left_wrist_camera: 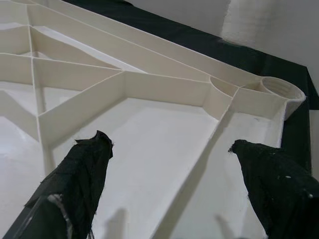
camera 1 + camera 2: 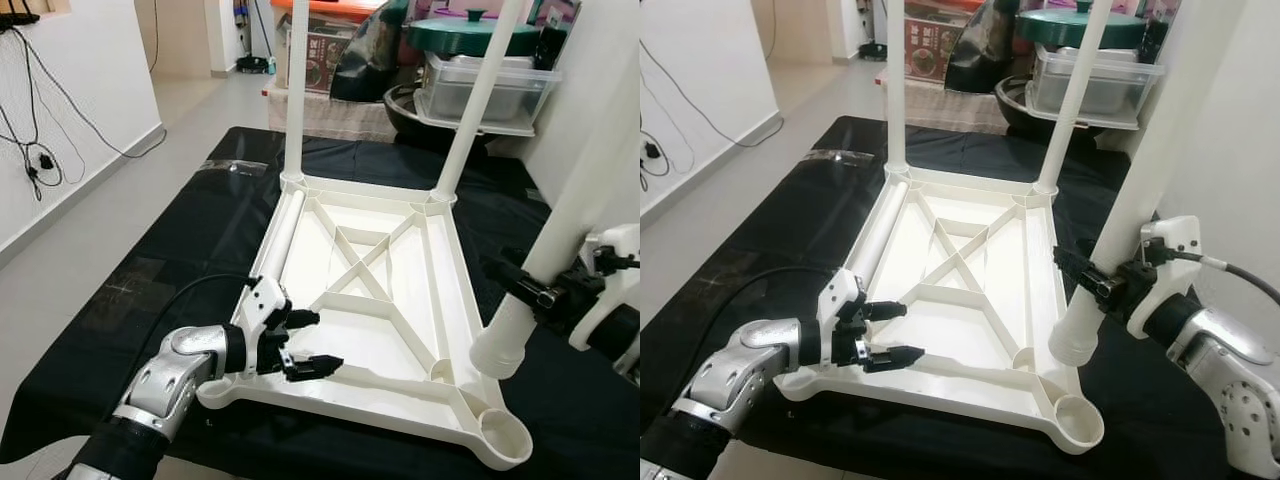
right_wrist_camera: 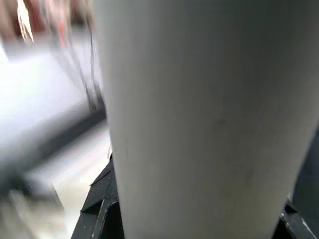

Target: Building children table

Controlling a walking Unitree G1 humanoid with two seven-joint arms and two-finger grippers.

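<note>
Right gripper (image 2: 1092, 283): jaws pinching a white leg (image 2: 1118, 215) on its lower part, just above the open end. The leg is tilted, its foot end rising out of frame at upper right. Its lower end hangs over the near right part of the tabletop (image 2: 385, 300), close to an empty corner socket (image 2: 504, 432) but not in it.

Left gripper (image 2: 305, 345): jaws spread, holding nothing. They sit at the near left corner of the tabletop, both fingers over its inside, apparently placed to steady it. The left wrist view looks between the two fingers (image 1: 82, 172) across the ribbed underside toward the empty socket.

Tabletop: lies upside down on the black-covered bench (image 2: 180, 260), ribs and cross brace facing up.

Progress: two legs (image 2: 296, 90) stand upright in the two far corner sockets. A further leg (image 2: 280, 245) lies flat along the left inner wall of the tabletop, not fitted. The near right socket is empty; the near left corner is partly hidden by the left gripper.

Judgement: about half done. Remaining: seat the held leg in the near right socket, fit the lying leg at the near left, then turn the table upright.
</note>
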